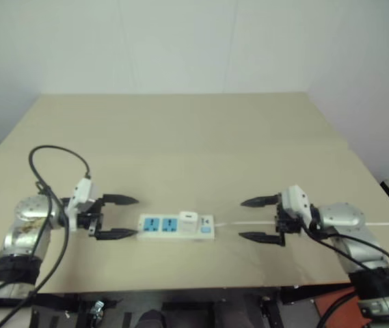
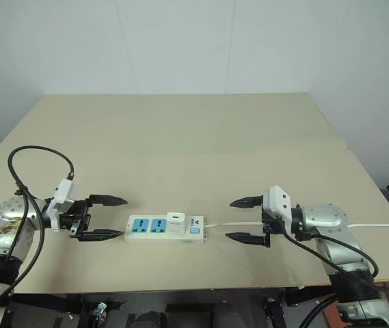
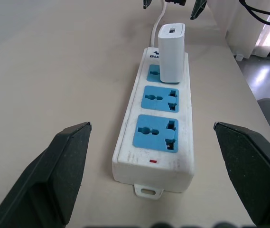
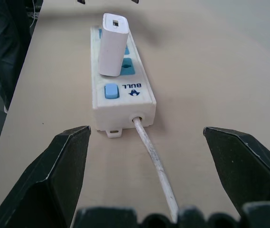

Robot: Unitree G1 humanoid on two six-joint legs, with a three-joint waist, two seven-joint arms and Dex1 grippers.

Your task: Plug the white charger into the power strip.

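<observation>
Both pincers released — left gripper (image 2: 105, 217) and right gripper (image 2: 245, 220) are seen facing each other across the power strip (image 2: 165, 229) near the desk's (image 2: 180, 137) front edge. Left wrist view: white charger (image 3: 171, 52) is seated in the farthest socket. Right wrist view — cord (image 4: 156, 166) is seen leaving the strip's switch end.

Beige table (image 2: 180, 130) against a plain white wall (image 2: 180, 41)

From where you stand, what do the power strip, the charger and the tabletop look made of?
Power strip: likely hard white plastic, faint sheen, blue socket faces. White charger: smooth, slightly glossy plastic, by its look. Table: matte beige board, perhaps laminate or wood; hard to tell.
</observation>
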